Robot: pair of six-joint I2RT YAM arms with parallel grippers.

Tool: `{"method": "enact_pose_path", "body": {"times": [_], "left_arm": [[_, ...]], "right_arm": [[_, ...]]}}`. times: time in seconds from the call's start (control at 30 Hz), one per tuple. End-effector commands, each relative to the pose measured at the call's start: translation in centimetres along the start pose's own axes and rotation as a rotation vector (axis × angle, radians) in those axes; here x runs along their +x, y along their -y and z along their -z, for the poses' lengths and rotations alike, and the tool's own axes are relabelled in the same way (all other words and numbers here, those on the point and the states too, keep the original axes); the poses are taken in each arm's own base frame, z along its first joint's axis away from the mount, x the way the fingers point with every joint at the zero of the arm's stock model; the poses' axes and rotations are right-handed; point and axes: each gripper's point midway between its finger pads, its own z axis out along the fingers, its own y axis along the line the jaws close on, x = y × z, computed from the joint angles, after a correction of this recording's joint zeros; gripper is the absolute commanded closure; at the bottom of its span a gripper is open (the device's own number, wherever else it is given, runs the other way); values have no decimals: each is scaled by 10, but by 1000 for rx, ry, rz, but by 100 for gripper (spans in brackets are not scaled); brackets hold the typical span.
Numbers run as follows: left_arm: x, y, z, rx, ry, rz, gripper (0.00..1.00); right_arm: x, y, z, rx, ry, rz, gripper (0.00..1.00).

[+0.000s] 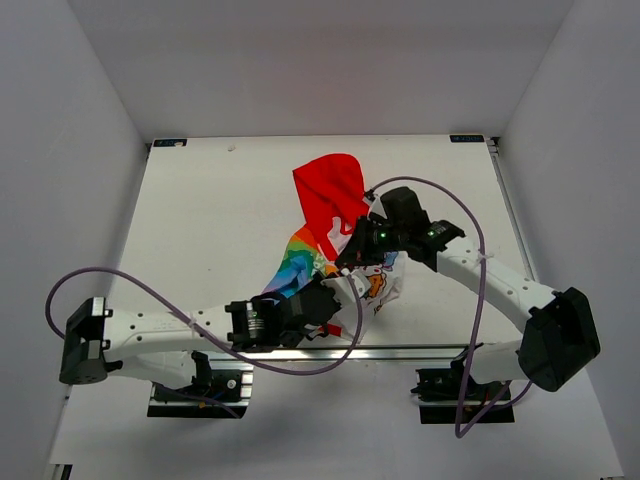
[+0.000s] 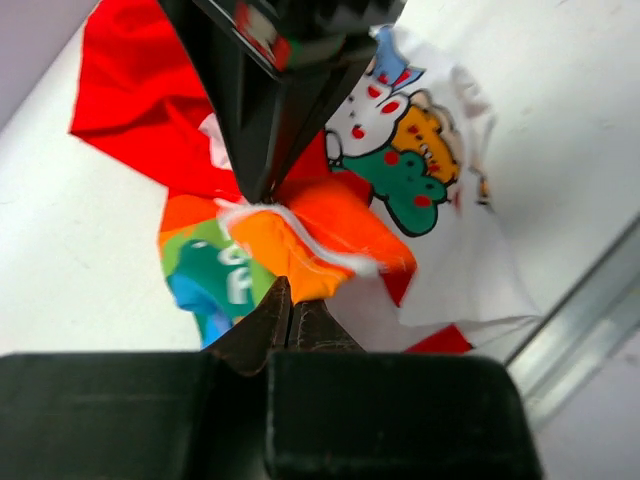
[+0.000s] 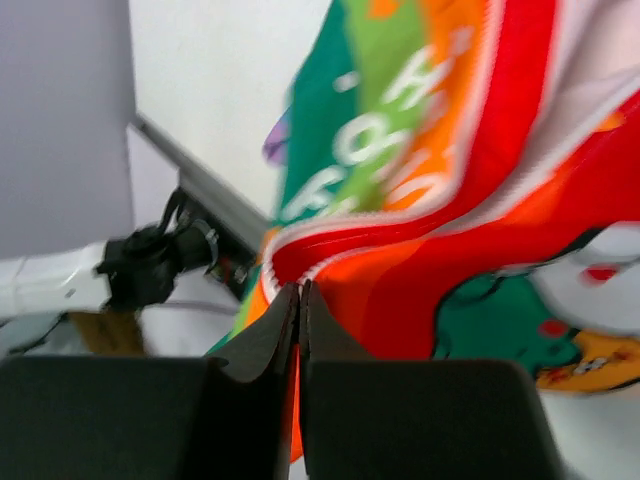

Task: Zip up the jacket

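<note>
On white table (image 1: 200,220) between walls (image 1: 60,150), left pincer (image 2: 292,302) and right pincer (image 3: 300,290) tight on jacket (image 1: 330,195).

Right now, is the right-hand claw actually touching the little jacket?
Touching. In the left wrist view, the shut tips of the right gripper pinch the bunched white edge of the jacket, with no gap between them.

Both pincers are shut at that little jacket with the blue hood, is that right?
No: the hood is red, not blue, as the top view shows. The rest holds: the left pincer and the right pincer are both shut at the jacket.
</note>
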Motion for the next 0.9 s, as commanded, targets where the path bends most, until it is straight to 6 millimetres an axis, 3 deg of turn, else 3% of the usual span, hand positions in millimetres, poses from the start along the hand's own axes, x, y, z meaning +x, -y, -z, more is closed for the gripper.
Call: {"method": "enact_pose_path", "body": {"times": [0.0, 0.13, 0.27, 0.5, 0.53, 0.57, 0.6, 0.63, 0.67, 0.7, 0.73, 0.8, 0.87], "left_arm": [[-55, 13, 39, 161, 177, 207, 100], [-52, 9, 51, 187, 176, 273, 100], [-49, 10, 60, 220, 162, 341, 100], [-22, 14, 69, 242, 51, 408, 100], [-19, 16, 71, 249, 39, 428, 100], [-16, 17, 71, 253, 30, 438, 100], [-13, 21, 73, 270, 15, 438, 100], [-9, 24, 73, 281, 3, 457, 100], [-6, 27, 74, 291, -8, 463, 100], [-4, 32, 75, 317, -20, 471, 100], [-2, 36, 76, 328, -33, 495, 100], [6, 47, 76, 367, -53, 516, 100], [16, 55, 75, 386, -81, 538, 100]], "right_arm": [[-81, 54, -2, 214, 382, 96, 100], [-92, 60, 1, 193, 436, 118, 100], [-121, 77, -5, 277, 537, 162, 100], [-226, 111, -5, 406, 767, 143, 100], [-235, 127, -16, 453, 766, 138, 100], [-267, 117, -2, 483, 858, 144, 100], [-280, 122, 1, 515, 890, 138, 100], [-289, 138, -9, 569, 889, 147, 100], [-317, 128, 7, 598, 970, 140, 100], [-326, 144, -2, 638, 964, 141, 100], [-335, 146, -3, 650, 973, 147, 100], [-360, 132, 2, 621, 1015, 170, 100], [-364, 130, -10, 597, 992, 196, 100]]}}
